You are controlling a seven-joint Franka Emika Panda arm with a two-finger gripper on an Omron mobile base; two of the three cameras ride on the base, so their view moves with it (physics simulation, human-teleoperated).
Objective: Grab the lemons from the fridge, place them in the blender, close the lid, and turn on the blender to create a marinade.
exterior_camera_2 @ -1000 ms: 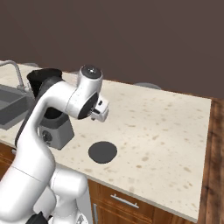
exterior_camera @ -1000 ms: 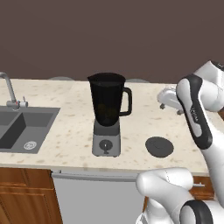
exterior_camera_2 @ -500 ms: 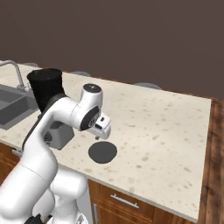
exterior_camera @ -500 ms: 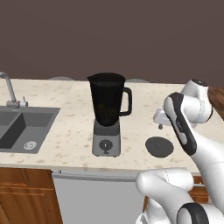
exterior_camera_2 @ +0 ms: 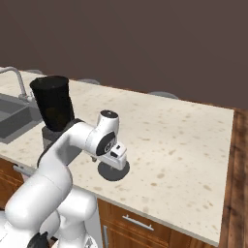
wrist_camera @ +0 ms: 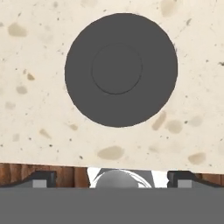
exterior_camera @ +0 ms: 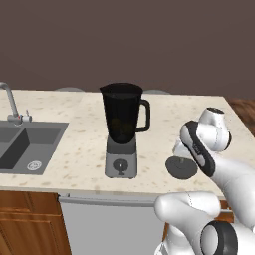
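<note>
One lid (wrist_camera: 121,69), flat and round, lying on the speckled surface (exterior_camera_2: 184,140) just beside the blender (exterior_camera: 122,130), on the side away from the sink (exterior_camera: 25,147) and near the surface's front edge. Poised directly above that disc, the claw (exterior_camera_2: 117,162), pointing straight down with jaws spread wide and nothing between them. In the hand view, the lid sits a little ahead of the fingertips (wrist_camera: 40,178), roughly centred between them, so likely only a small forward shift plus a descent to straddle it. No long axis to line up with, being circular; any approach angle probably serves. Blender jar open-mouthed, upright on its grey base, awaiting closure. Contents of the jar too dark to tell.
</note>
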